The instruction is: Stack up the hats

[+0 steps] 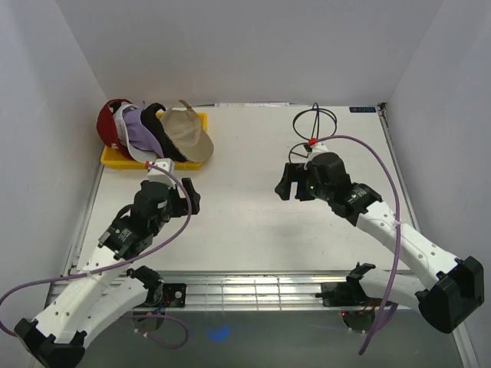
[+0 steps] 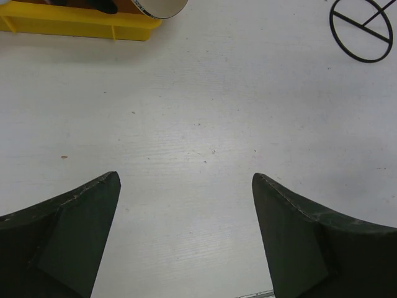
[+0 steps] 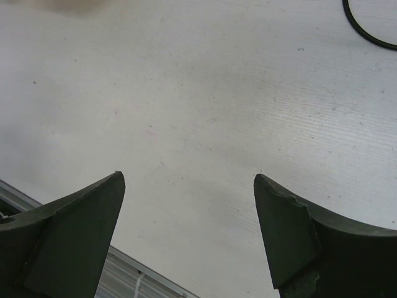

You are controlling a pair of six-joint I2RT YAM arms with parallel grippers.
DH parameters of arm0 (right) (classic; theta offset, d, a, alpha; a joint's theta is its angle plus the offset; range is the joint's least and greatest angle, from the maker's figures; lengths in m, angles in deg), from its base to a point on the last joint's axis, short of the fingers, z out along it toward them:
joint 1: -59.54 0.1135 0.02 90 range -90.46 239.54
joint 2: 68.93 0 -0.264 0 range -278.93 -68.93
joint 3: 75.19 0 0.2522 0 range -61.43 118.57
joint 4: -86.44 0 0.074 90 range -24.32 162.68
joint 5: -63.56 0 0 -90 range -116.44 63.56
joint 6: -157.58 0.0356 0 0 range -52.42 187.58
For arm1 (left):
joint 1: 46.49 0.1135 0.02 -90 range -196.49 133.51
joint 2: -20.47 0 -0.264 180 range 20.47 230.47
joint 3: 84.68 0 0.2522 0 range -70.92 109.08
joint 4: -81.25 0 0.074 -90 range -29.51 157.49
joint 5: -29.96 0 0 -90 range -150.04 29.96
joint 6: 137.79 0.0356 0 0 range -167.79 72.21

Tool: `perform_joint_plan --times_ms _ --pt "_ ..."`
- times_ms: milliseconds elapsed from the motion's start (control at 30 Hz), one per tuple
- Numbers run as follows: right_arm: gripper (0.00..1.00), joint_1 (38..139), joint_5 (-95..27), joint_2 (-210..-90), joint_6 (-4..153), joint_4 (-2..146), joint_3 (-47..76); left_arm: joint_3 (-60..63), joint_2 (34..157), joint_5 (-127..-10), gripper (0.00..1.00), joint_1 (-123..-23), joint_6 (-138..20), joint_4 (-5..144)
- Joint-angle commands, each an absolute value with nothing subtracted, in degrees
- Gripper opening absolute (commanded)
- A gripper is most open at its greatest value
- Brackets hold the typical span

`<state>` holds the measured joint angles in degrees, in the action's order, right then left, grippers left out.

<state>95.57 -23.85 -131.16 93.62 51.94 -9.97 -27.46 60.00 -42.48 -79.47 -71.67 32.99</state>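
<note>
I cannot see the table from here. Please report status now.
Left gripper open, empty. Right gripper open, empty. Hats overlapped on yellow tray, far left corner. Wire ring apart, far edge.

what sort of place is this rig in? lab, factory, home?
Most likely a lab robot test cell: a white table boxed in by plain white walls, left arm and right arm bolted to a metal rail at its near edge, hats piled on a yellow tray.
</note>
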Motion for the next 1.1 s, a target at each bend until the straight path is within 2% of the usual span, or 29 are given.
perform_joint_plan --times_ms 0,300,400,467,633,667,700,733,833,1067 --pt "0.89 95.6 -23.7 -130.0 94.0 54.0 -9.8 -27.2 59.4 -41.7 0.98 -79.6 -71.9 32.8" --pt "0.89 95.5 -22.6 -128.3 92.5 52.6 -9.8 -25.3 59.2 -41.5 0.98 -79.6 -72.0 32.3" --pt "0.89 95.5 -22.7 -128.3 92.0 52.5 -9.6 -20.2 62.9 -39.2 0.98 -79.6 -73.6 32.2" --pt "0.89 95.5 -23.2 -129.0 91.8 52.5 -8.5 -10.6 67.9 -35.7 0.98 -79.6 -74.9 30.2" --pt "0.89 95.5 -25.8 -130.7 91.7 52.6 -6.2 16.9 95.4 -22.9 0.95 -77.7 -77.8 15.9" --pt "0.89 95.6 -25.8 -131.1 91.7 52.6 -6.0 22.7 98.5 -23.3 0.93 -76.1 -78.3 14.9" --pt "0.89 95.5 -25.8 -131.2 91.5 52.6 -5.6 24.5 102.9 -25.3 0.88 -71.5 -78.7 14.7" --pt "0.90 95.5 -25.8 -131.3 91.5 52.6 -5.5 25.5 104.3 -31.8 0.84 -68.8 -79.6 15.2" --pt "0.90 95.5 -28.0 -131.8 91.0 52.4 -5.0 26.6 108.2 -38.3 0.76 -62.7 -81.4 16.5" --pt "0.92 95.5 -29.5 -135.7 90.1 53.7 -2.5 25.7 113.4 -44.3 0.71 -61.0 -82.0 19.9"
